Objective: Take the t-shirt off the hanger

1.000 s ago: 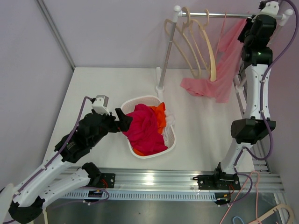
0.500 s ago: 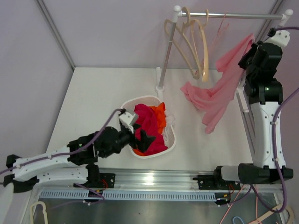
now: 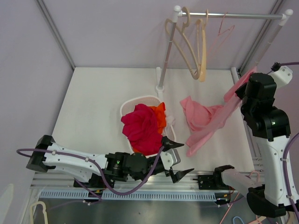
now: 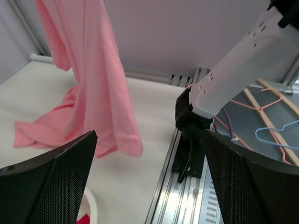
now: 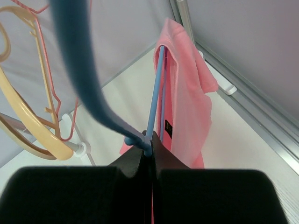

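white worktop (image 3: 93, 102), clothes rail (image 3: 233, 15) at the back. right fingers (image 5: 148, 156) are clamped tight on the blue hanger (image 5: 154, 93), held clear of the rail so the pink t-shirt (image 3: 201, 119) hangs free, tail pooled on the worktop. left fingers (image 4: 51, 182) are spread wide, holding nothing, probably lined up to tug it off.
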Motion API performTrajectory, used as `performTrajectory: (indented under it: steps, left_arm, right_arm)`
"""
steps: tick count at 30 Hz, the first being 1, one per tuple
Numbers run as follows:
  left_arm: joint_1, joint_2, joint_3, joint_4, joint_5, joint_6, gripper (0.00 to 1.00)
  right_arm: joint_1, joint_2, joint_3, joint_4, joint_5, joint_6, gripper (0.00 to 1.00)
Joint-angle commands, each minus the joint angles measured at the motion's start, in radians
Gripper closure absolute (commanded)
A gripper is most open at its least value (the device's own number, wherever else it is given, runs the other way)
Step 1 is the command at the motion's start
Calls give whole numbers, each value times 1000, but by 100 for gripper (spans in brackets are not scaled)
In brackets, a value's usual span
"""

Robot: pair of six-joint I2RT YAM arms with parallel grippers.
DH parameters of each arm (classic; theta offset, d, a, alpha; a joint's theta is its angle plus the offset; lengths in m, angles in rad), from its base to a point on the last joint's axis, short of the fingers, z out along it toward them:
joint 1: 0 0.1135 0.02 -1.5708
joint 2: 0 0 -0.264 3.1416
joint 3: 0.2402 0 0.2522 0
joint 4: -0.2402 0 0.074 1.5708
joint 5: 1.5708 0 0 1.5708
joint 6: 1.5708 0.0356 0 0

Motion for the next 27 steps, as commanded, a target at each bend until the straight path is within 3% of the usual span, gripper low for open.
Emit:
performTrajectory:
  steps: [1,7,14,17,19,23,27]
  left_arm:
    - [-11,32,60,223,64,49,1]
    - [-8,187,161,223,34,110,1]
    - [2,401,355,164,-3,75,4]
    - [3,445,398,131,0,69,35]
    - [3,469,422,117,-28,61,98]
    - [5,442,360,170,-68,52,100]
    - [-32,338,271,190,19,69,99]
  right_arm:
    - [12,-50,6,-43,26,66,100]
    - [13,-125,-23,-42,-72,54,100]
    - [13,-151,-31,-45,-126,52,100]
    - [13,-156,-31,-52,-131,52,100]
    - [13,-159,-31,-54,-132,44,100]
    - [13,-163,-27,-63,-147,28,100]
    - [13,-144,-34,-65,-140,-6,100]
